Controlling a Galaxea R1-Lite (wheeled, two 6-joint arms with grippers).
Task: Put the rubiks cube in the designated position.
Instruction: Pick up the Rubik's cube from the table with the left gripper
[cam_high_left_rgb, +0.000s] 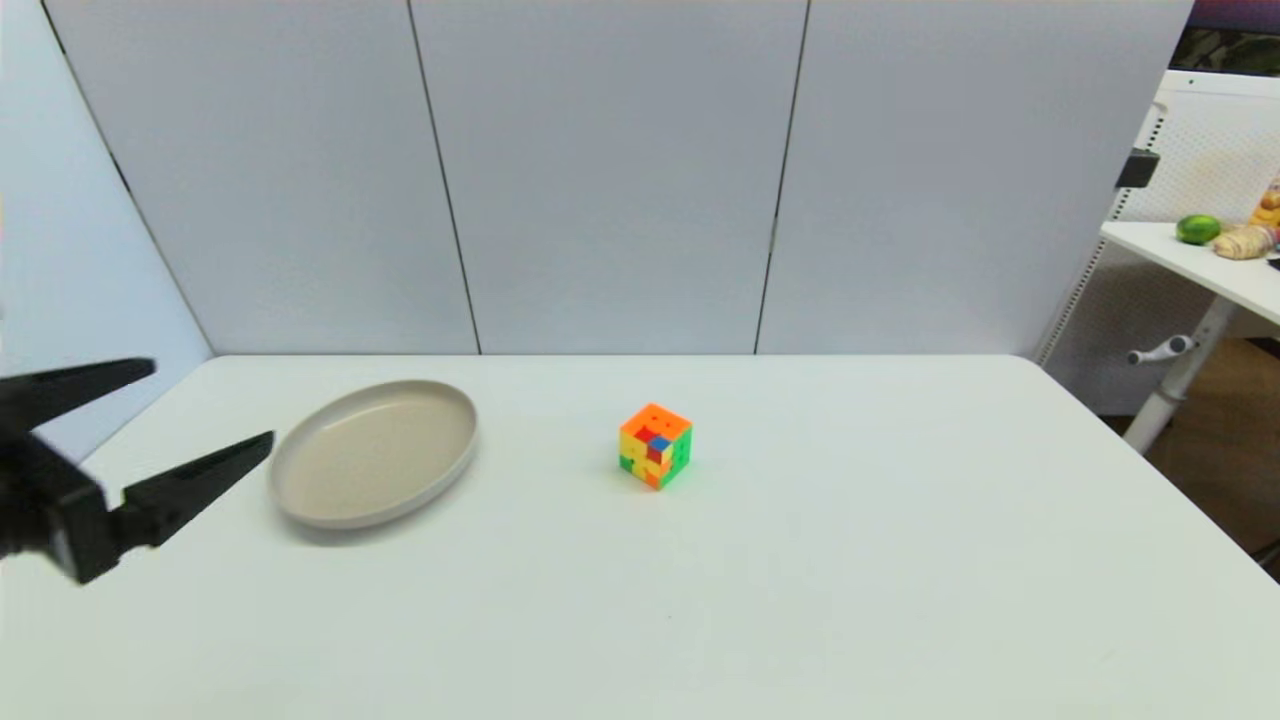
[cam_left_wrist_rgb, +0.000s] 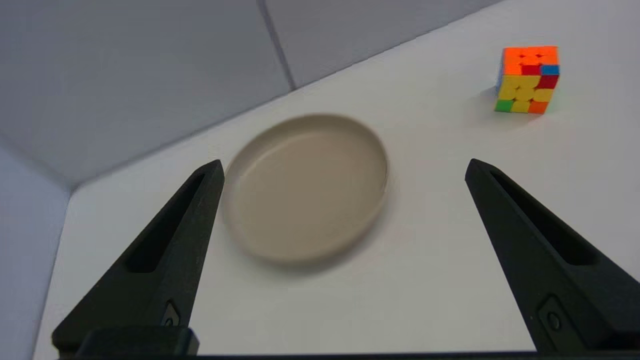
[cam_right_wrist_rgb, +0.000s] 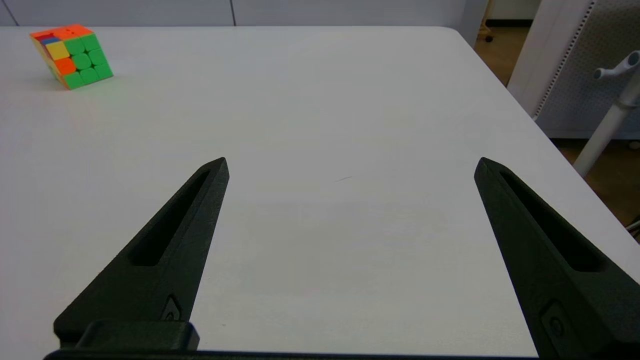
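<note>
Left pincer (cam_high_left_rgb: 205, 405) spread wide, holding nothing, at surface's (cam_high_left_rgb: 800, 600) left edge beside plate (cam_high_left_rgb: 375, 465); cube (cam_high_left_rgb: 655, 446) well apart beyond plate. Right pincer (cam_right_wrist_rgb: 350, 165) likewise spread, cube far off.

Cube (cam_high_left_rgb: 656, 446) alone near mid-table (cam_high_left_rgb: 800, 560), open on all four sides and from above. Nearest obstacle to cube: plate (cam_high_left_rgb: 374, 466), well apart on its left, with a bare strip of table between. Left gripper (cam_high_left_rgb: 205, 402) hovering beyond plate's far-left rim, fingers spread wide, holding nothing; plate directly between it and cube. Right of cube: bare tabletop out to the edge. Right gripper (cam_right_wrist_rgb: 350, 165) back toward the near right side, fingers wide apart, nothing between it and cube. Behind cube: bare table, then grey wall panels (cam_high_left_rgb: 610, 180) closing off the back.
</note>
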